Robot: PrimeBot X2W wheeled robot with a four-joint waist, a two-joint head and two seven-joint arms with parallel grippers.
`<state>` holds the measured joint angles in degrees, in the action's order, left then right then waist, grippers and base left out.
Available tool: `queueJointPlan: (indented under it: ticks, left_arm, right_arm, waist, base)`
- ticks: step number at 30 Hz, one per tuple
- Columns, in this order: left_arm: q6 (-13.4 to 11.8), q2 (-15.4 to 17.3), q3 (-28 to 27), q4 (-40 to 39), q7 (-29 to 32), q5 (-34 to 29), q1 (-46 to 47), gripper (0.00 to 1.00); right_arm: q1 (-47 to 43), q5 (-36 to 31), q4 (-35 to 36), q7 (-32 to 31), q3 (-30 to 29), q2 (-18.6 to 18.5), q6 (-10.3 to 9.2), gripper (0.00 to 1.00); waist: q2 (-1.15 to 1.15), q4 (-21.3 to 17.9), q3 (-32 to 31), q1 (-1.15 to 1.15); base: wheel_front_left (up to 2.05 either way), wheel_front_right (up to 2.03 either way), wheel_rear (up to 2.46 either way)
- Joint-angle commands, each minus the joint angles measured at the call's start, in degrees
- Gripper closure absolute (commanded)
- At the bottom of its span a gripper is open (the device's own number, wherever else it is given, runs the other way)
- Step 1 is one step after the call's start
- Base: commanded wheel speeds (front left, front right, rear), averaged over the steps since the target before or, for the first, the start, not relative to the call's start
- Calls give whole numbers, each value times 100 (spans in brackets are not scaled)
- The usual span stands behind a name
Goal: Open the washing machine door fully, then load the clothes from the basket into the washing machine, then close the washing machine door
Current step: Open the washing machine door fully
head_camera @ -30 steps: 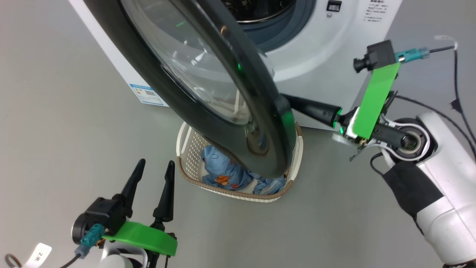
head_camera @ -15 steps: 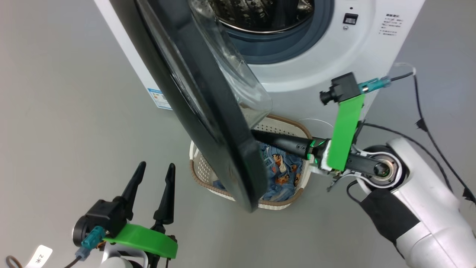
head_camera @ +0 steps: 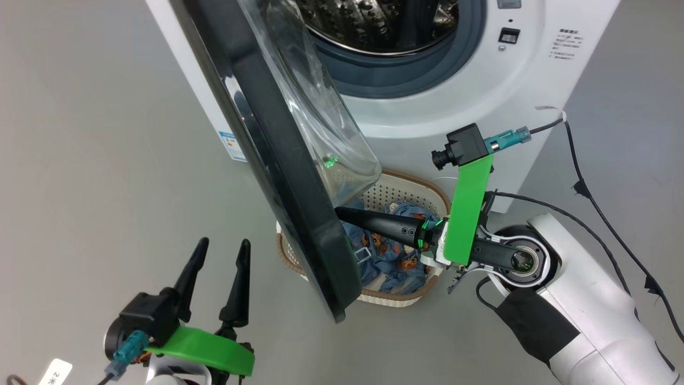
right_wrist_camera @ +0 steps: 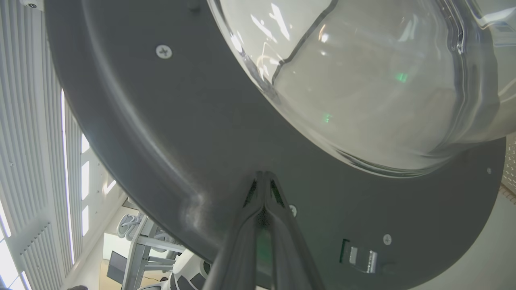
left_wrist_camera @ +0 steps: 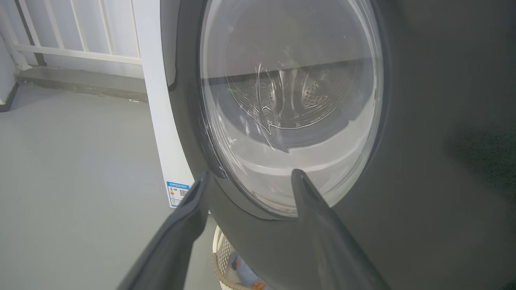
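Observation:
The washing machine (head_camera: 427, 115) stands at the top of the head view with its steel drum (head_camera: 385, 21) exposed. Its door (head_camera: 278, 160) stands swung out, seen almost edge-on, the glass bowl (head_camera: 326, 128) facing the machine. My right gripper (head_camera: 340, 213) is shut and empty, its tips pressed against the door's dark inner rim (right_wrist_camera: 169, 133) just below the bowl (right_wrist_camera: 363, 80). The basket (head_camera: 414, 184) sits on the floor under the door, holding the blue clothes (head_camera: 398, 259). My left gripper (head_camera: 224, 245) hangs open at the lower left, facing the door's outer side (left_wrist_camera: 423, 141), apart from it.
A blue energy label (head_camera: 231, 145) is stuck on the washer's side. The door latch (right_wrist_camera: 358, 254) sits near the rim to the right of my right fingers. A black cable (head_camera: 604, 224) trails across the grey floor (head_camera: 96, 187) at the right. A white railing (left_wrist_camera: 72, 36) lies beyond the machine.
The door has swung further out to the left with my shut right gripper pushing its inner side. More of the basket and clothes is uncovered. The head camera has shifted; the left gripper stays put.

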<state>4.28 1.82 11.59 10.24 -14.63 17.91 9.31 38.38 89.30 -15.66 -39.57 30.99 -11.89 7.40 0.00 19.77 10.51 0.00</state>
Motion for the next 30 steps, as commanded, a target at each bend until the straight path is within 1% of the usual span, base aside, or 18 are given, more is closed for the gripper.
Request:
queueJointPlan:
  ticks: [1, 3, 4, 5, 6, 7, 8, 9, 10, 11, 12, 18, 30]
  left_arm:
    - [-21, 106, -237, -144, -37, -8, 50, 0]
    - [-1, 106, -273, -116, -37, -21, 42, 0]
    - [9, 106, -292, -104, -37, -23, 38, 0]
    - [16, 106, -313, -92, -37, -24, 35, 0]
    - [28, 106, -329, -81, -37, -26, 32, 0]
    - [44, 106, -345, -75, -37, -20, 27, 0]
    - [62, 106, -364, -72, -37, -9, 16, 0]
    - [62, 106, -364, -72, -37, -9, 16, 0]
    - [93, 106, -416, -72, -37, 7, -3, 0]
    - [93, 106, -416, -72, -37, 7, -3, 0]
    - [121, 106, -478, -68, -37, -20, -28, 0]
    - [191, 106, -629, -67, -37, -133, -123, 0]
    - [282, 106, -900, -91, -37, -216, -341, 0]
  right_arm:
    - [-117, -53, 194, 98, 69, 142, 9, 100]
    - [-161, -67, 213, 182, 52, 117, 9, 100]
    - [-192, -70, 217, 233, 36, 103, 9, 95]
    - [-226, -78, 224, 289, 20, 85, 9, 84]
    - [-267, -76, 233, 331, 8, 63, 9, 77]
    - [-314, -70, 247, 374, -7, 39, 9, 71]
    - [-361, -71, 263, 431, -30, 13, 9, 61]
    - [-361, -71, 263, 431, -30, 13, 9, 61]
    - [-447, -78, 287, 554, -80, -40, 9, 25]
    - [-447, -78, 287, 554, -80, -40, 9, 25]
    - [-543, -99, 308, 678, -119, -103, 9, 0]
    - [-830, -175, 346, 1047, -187, -289, 9, 0]
    - [-1609, -358, 193, 2188, -384, -920, 9, 0]
  waist:
    - [0, -80, -32, 0]
    - [0, -148, -59, 0]
    - [0, -186, -73, 0]
    - [0, -224, -89, 0]
    - [0, -260, -107, 0]
    - [0, -300, -126, 0]
    - [0, -343, -140, 0]
    - [0, -343, -140, 0]
    - [0, -429, -152, 0]
    - [0, -429, -152, 0]
    - [0, -516, -181, 0]
    - [0, -721, -261, 0]
    - [0, -1064, -412, 0]
  base:
    - [0, 0, 0]
    - [0, 0, 0]
    - [0, 0, 0]
    - [0, 0, 0]
    - [0, 0, 0]
    - [0, 0, 0]
    - [0, 0, 0]
    - [0, 0, 0]
    - [0, 0, 0]
    - [0, 0, 0]
    - [0, 0, 0]
    - [0, 0, 0]
    - [0, 0, 0]
